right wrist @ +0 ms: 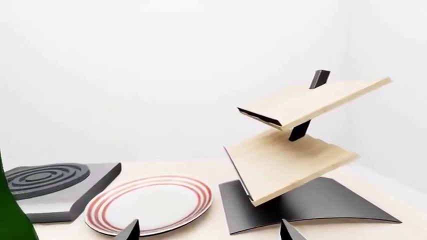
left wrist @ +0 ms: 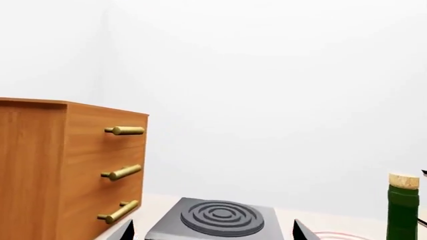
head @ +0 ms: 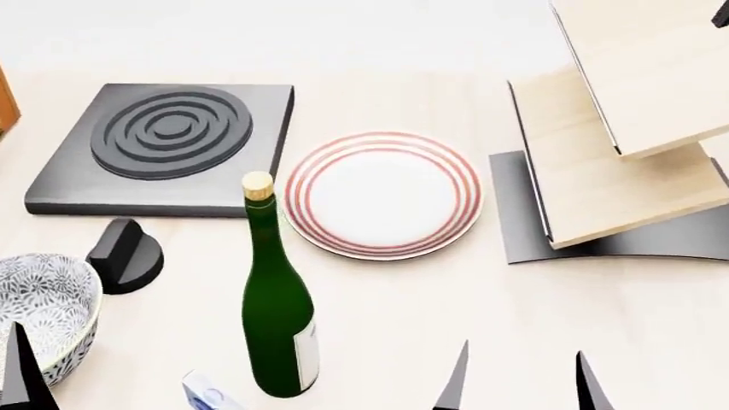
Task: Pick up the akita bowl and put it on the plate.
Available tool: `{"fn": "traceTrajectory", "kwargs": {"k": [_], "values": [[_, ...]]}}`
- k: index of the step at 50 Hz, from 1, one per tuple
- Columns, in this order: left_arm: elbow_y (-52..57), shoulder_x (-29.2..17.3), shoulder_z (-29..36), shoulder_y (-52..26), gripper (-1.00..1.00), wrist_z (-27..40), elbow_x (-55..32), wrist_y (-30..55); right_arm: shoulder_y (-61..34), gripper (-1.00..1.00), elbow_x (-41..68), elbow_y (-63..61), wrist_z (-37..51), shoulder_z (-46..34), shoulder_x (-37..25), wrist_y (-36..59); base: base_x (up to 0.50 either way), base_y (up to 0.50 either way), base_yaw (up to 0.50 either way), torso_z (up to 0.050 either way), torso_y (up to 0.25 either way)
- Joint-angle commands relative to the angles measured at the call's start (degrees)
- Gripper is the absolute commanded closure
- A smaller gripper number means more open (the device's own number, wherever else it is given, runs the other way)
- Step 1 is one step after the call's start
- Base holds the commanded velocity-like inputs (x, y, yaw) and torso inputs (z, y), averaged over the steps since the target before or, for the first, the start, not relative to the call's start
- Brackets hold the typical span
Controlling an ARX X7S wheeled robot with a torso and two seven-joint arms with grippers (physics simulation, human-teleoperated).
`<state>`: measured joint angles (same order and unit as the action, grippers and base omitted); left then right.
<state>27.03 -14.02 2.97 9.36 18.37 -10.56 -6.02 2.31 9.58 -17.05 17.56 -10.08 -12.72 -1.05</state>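
Sitting upright, akita bowl (head: 43, 309) mouth up — apparently untouched, right tool (head: 518, 376) apart.

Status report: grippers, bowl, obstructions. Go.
Left gripper and right gripper open, empty. Grey-floral ceramic bowl on table, by left fingers, untouched. Red-ringed white plate bare. Green glass bottle stands between bowl and plate.

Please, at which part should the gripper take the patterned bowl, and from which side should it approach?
Probably at the rim, from above. The akita bowl stands upright and open, so one finger can go inside and the other outside its thin wall. It sits at the near left, by the left gripper, so that arm seems the closer one. The rim part away from the green bottle looks safest.
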Motion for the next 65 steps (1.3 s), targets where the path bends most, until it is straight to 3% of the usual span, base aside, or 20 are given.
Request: {"fn": "traceTrajectory", "kwargs": {"k": [1,65], "values": [[0.1,-0.3,0.3,-0.1,-1.00,0.4,0.0,0.1,-0.1,-1.00,0.1,0.2,0.2,-0.4,-0.3,-0.2,0.21,0.00,0.00,0.000,0.000],[-0.7,-1.6,1.7,-0.3,-1.00,1.9,-0.5,-0.8,-0.6,-1.00,0.5,1.0,1.8,-2.3,-1.6,-0.8,0.21,0.00,0.00,0.000,0.000]]}}
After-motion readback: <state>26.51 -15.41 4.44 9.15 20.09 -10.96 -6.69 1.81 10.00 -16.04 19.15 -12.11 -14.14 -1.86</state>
